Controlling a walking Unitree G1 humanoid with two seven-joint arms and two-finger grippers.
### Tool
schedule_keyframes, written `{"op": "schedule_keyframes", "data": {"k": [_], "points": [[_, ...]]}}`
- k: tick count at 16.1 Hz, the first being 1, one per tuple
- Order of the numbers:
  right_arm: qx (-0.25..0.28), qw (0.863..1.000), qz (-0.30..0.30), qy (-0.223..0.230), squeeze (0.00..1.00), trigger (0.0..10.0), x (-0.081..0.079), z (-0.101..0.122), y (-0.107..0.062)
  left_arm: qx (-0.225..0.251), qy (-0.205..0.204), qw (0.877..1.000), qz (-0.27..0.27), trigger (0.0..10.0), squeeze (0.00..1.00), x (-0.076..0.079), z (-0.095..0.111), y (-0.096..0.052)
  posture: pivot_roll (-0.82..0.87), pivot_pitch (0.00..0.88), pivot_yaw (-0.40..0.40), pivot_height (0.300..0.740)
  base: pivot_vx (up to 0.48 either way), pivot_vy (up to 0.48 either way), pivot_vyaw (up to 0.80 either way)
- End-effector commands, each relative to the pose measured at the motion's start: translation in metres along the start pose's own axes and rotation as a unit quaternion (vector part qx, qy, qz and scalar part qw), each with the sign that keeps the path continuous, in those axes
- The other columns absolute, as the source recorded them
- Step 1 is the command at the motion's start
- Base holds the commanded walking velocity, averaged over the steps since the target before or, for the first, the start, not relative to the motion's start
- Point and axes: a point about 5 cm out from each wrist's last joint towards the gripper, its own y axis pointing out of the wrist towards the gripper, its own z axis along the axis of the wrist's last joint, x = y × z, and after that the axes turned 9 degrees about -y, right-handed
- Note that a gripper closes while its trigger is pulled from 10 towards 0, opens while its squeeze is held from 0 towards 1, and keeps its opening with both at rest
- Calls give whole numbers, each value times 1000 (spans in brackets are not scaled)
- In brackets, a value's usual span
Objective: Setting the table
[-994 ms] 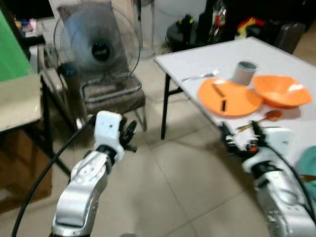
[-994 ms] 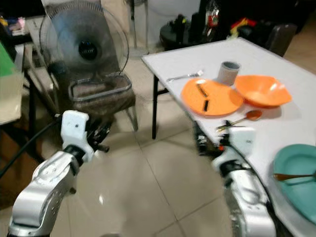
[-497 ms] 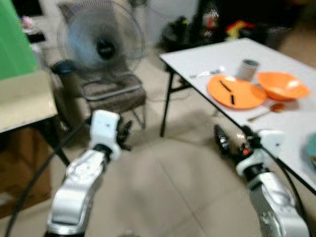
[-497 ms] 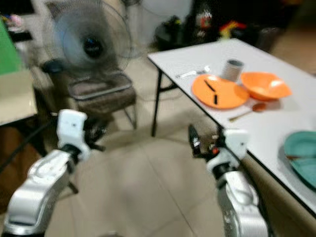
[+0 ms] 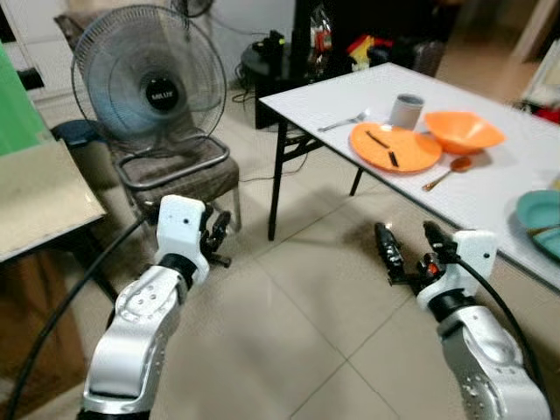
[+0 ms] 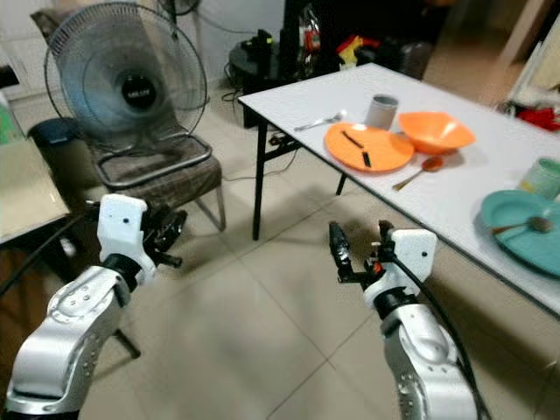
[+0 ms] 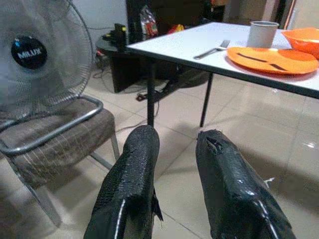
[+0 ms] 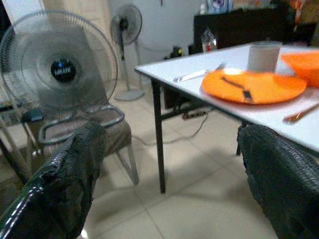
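1. On the white bench we see a flat orange plate, a deep orange bowl, a grey cup, a fork and a spoon, grouped as one place setting.
2. Our right pincer hangs released and empty over the tiled floor.
3. Our left pincer is slightly parted, holding nothing.
4. A mesh fan sits on a chair.

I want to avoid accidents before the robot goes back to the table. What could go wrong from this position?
1. The right end effector hangs open higher than the table edge, so lowering it close by may hit that edge.
2. The spoon lies near the edge, so a bump could knock it off.
3. The left end effector is near the chair holding the fan; a swing could tip it.
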Motion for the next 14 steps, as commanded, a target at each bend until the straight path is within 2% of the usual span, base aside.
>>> {"op": "schedule_keyframes", "data": {"k": [1, 5, 14], "points": [[-2, 1000, 11, -4, 0, 10000, -3, 1, 2, 6, 0, 1000, 0, 10000, 0, 1, 3, 0, 12, 0, -9, 740, 0, 0, 800], [-3, 999, 36, -1, 0, 10000, -10, 0, 3, 18, 14, 1000, 3, 10000, 0, 0, 6, 1, 18, 0, -12, 740, 0, 0, 800], [-13, 997, 70, 6, 0, 10000, -19, -3, 4, 29, 11, 999, 10, 10000, 0, -4, 10, 0, 32, 0, -23, 740, 0, 0, 800]]}}
